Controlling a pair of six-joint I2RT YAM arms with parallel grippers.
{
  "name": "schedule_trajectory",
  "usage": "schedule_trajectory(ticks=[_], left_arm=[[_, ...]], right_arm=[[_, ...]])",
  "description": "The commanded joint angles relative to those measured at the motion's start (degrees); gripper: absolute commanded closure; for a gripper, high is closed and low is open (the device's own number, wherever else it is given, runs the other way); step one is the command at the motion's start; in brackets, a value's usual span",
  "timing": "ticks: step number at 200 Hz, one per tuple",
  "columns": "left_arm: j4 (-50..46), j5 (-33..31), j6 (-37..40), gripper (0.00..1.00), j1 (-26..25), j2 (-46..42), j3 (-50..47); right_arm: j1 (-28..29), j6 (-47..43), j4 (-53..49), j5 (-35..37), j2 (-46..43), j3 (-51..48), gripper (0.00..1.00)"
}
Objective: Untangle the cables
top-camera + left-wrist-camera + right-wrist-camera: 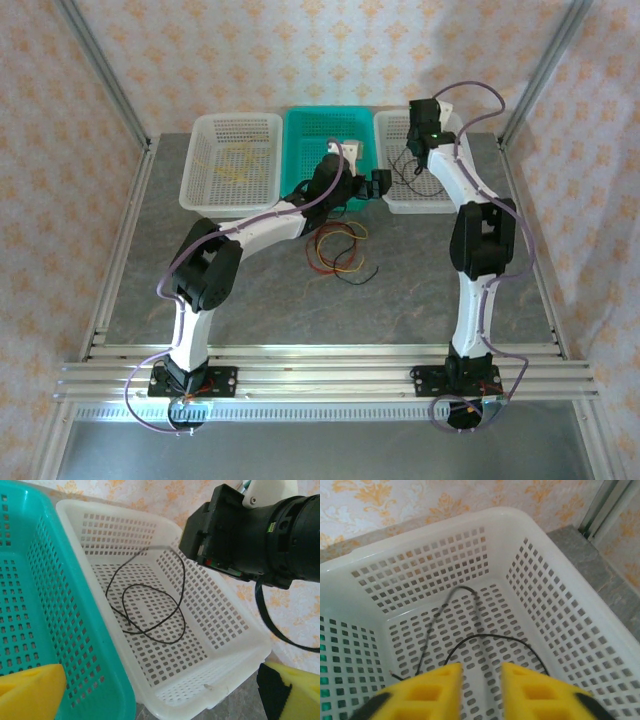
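— Where are the cables lying?
— One black cable [167, 642] is resting coiled on the floor of the right white basket [445, 522], touching no finger. A red, yellow and black tangle [338, 250] is sitting on the table [400, 300] before the teal basket [300, 130].
— And the tools?
— The right gripper [481, 672] is hovering over that white basket, jaws slightly parted, pinching nothing; I judge it a sorting drop. The left gripper [160, 690] is hanging spread wide nearby, free for the tangle.

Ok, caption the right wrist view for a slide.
Right gripper open above a black cable in the white basket.
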Motion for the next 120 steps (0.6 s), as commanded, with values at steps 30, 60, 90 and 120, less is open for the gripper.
schedule_trajectory(ticks=[30, 60, 90, 120], left_arm=[[-0.2, -0.5, 2.0, 0.01, 0.3, -6.0, -5.7], [-0.8, -1.3, 3.7, 0.01, -0.3, -11.2, -10.1], [-1.7, -3.7, 5.7, 0.01, -1.7, -16.5, -15.9], [-2.3, -5.9, 6.3, 0.01, -2.7, -21.8, -22.1]], right_arm=[[-0.4, 1.5, -0.6, -0.4, -3.4, -0.3, 0.38], [-0.4, 3.1, 0.6, -0.9, -7.6, -3.6, 0.33], [-0.1, 5.5, 3.2, -3.4, -14.0, -10.4, 0.34], [1.4, 7.6, 5.1, -4.5, -21.3, -18.7, 0.32]])
